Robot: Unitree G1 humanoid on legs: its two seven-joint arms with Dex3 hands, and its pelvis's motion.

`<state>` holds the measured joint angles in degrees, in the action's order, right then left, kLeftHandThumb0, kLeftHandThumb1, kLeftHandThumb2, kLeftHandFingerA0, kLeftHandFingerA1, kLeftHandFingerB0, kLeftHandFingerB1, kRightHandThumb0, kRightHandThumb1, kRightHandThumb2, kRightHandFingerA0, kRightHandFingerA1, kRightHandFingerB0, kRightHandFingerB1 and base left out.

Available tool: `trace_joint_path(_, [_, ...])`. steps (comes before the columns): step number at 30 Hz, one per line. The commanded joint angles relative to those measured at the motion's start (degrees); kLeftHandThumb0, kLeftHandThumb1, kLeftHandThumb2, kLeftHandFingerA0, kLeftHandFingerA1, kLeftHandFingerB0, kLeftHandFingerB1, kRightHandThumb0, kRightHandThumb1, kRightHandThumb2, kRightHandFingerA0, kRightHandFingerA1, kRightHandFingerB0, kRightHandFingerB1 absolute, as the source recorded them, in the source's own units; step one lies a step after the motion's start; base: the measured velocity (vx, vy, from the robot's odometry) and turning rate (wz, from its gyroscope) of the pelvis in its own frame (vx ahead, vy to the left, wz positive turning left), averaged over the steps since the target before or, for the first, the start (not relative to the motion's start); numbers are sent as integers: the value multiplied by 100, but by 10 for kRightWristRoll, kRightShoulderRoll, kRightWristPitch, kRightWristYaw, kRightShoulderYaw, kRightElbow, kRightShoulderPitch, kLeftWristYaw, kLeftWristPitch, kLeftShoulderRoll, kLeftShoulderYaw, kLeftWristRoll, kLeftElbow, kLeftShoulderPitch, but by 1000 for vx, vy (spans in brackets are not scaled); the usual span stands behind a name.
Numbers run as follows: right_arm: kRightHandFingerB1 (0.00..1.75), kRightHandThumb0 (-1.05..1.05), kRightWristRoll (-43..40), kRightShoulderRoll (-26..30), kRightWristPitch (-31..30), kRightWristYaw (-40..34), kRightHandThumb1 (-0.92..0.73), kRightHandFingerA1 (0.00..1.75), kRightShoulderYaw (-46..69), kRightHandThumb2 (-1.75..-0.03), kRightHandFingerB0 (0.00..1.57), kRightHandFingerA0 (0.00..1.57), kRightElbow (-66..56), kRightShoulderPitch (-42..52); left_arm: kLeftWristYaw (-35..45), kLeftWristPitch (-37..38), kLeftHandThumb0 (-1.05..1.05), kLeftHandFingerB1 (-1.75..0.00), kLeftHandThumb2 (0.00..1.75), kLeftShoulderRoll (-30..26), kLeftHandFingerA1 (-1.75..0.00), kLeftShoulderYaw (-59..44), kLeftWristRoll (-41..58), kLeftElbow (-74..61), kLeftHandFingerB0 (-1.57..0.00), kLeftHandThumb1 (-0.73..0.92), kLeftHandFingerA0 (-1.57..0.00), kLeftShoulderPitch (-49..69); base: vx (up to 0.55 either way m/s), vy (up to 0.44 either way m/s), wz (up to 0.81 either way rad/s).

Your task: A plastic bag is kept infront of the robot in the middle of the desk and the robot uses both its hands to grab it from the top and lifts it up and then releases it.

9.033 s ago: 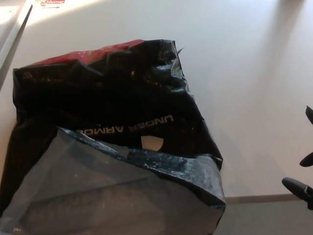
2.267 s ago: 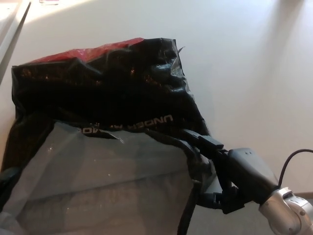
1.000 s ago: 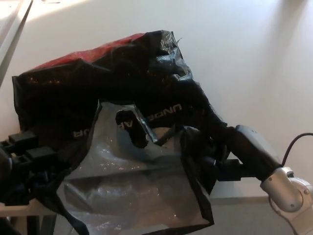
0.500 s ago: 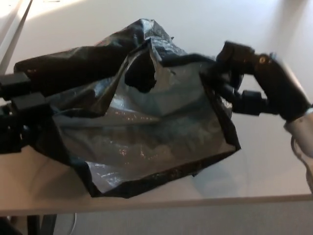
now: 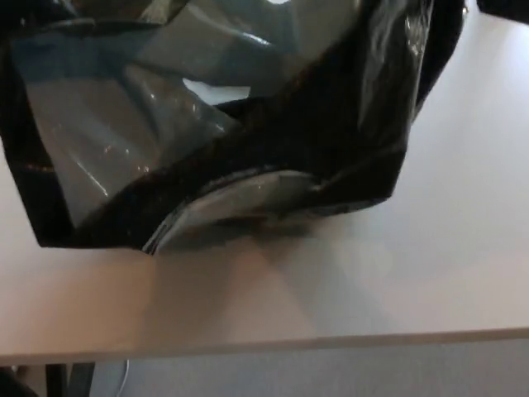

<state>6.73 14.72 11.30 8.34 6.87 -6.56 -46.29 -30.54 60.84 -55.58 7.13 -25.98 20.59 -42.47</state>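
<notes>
Hand status: neither hand is identifiable in the frame, so their closure cannot be told. Black plastic bag (image 5: 248,107) fills the upper half of the frame, apparently raised over the desk (image 5: 347,281). Judgement: grab and lift done; release remains.

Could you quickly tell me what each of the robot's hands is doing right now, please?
Left hand: not in view; the plastic bag fills the top of the picture.
Right hand: not clearly in view, so its state cannot be told.
</notes>
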Motion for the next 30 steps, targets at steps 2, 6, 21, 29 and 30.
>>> trace_joint_path(2, [150,-50,-118,9,-105,-4,-78,173,60,-70,68,88,-135,-45,95,-116,-42,-139,67,19,-158,-75,156,-97,-60,87,-110,-83,0,0,0])
trace_joint_path(6, [146,-50,-137,2,-124,-3,-76,170,66,-69,67,86,-178,-23,109,-154,-44,-146,68,37,-159,-99,158,-141,-60,87,-112,-83,0,0,0])
trace_joint_path(21, [139,-48,-134,-5,-111,-8,-79,162,65,-63,69,95,-210,8,189,-237,-37,-132,67,62,-160,-142,231,-271,-58,85,-109,-60,0,0,0])
trace_joint_path(29, [135,-44,-65,38,-87,-23,-74,168,51,-67,69,85,-20,-73,218,-219,-37,-119,67,61,-166,-134,115,-151,-71,74,-106,-135,0,0,0])
trace_joint_path(30, [135,-44,-59,42,-85,-26,-74,168,48,-67,69,85,-7,-78,213,-212,-37,-119,67,61,-166,-134,96,-140,-71,74,-106,-141,0,0,0])
